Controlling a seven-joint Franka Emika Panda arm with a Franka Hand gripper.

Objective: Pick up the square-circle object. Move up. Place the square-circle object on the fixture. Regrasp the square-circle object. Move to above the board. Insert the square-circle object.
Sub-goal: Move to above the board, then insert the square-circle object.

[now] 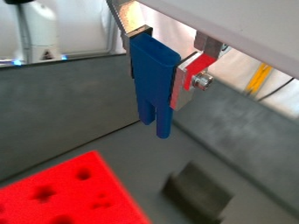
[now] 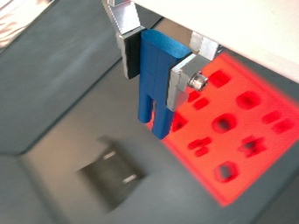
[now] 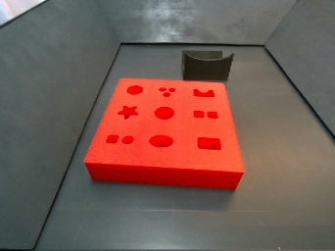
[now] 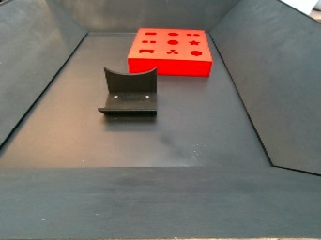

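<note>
High above the dark grey floor, seen only in the wrist views, the claw (image 1: 163,63) hangs with its upper body cut off by the frame edge; neither side view shows it at all. What little shows of it is two flat silver finger plates (image 2: 124,48), and the dark pads are hard to make out behind the piece.

Between those plates sits the square-circle object (image 1: 153,83), a small blue plastic peg piece with a blocky upper body and two parallel prongs. The claw is clenched on its upper body, one plate pressed against each flank, and the prongs point down towards the floor, well clear of everything beneath. In a wrist view (image 2: 155,83) the two prongs show clearly apart, with a visible gap between them.

Below lies the board (image 3: 164,127), a large flat bright red rectangular slab with shaped holes in its top. In a side view the fixture (image 3: 207,65), a nearly black block with a U-shaped notch, stands just beyond the board at about 1 o'clock from its centre, apart from it. In a side view (image 4: 129,94) the fixture stands nearer the camera, the board (image 4: 172,49) behind it at 1 o'clock.
</note>
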